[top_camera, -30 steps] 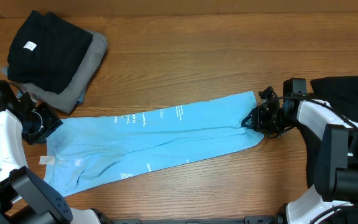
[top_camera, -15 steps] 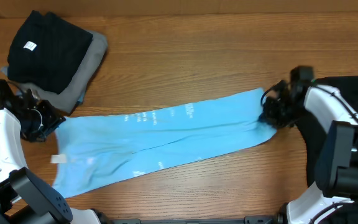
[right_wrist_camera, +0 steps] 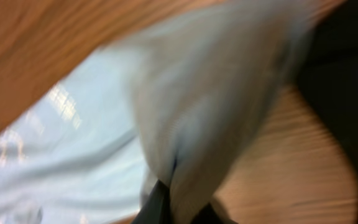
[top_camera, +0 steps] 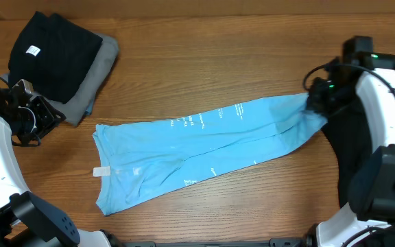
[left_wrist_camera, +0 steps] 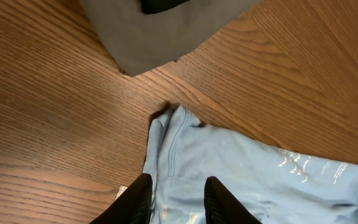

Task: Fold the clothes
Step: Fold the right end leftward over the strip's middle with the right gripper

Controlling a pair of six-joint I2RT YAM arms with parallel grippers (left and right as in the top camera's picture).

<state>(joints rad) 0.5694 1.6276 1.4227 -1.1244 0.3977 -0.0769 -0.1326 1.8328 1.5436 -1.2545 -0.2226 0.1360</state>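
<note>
Since the right gripper [top_camera: 313,108] is clamped shut on the right end of the blue T-shirt [top_camera: 197,147] and the left gripper [top_camera: 50,118] sits well off its left end w/ jaws parted and nothing in them, that shirt is on one pinch only rn. It's lying on the table [top_camera: 204,62] as a long strip, folded lengthwise, slanting from lower left up to the right.

What I'd worry about, imo:
- Any pull from the right end drags the loose left end across the wood. That'd prob open the lengthwise fold or bunch it up near the white tag [top_camera: 101,171].
- The pinch looks like a wad of fabric, not a clean corner, so the next fold could come out crooked. Right wrist view is too blurry to tell more.

Stuff in the way:
- A dark cloth [top_camera: 352,147] sits right next to the pinched end, under that arm. The shirt end could land on it or snag it.
- The black garment [top_camera: 53,51] lies on the grey garment [top_camera: 94,79] at top left. The grey corner is close to the left gripper, so a sloppy reach for the shirt could clip the stack.
</note>
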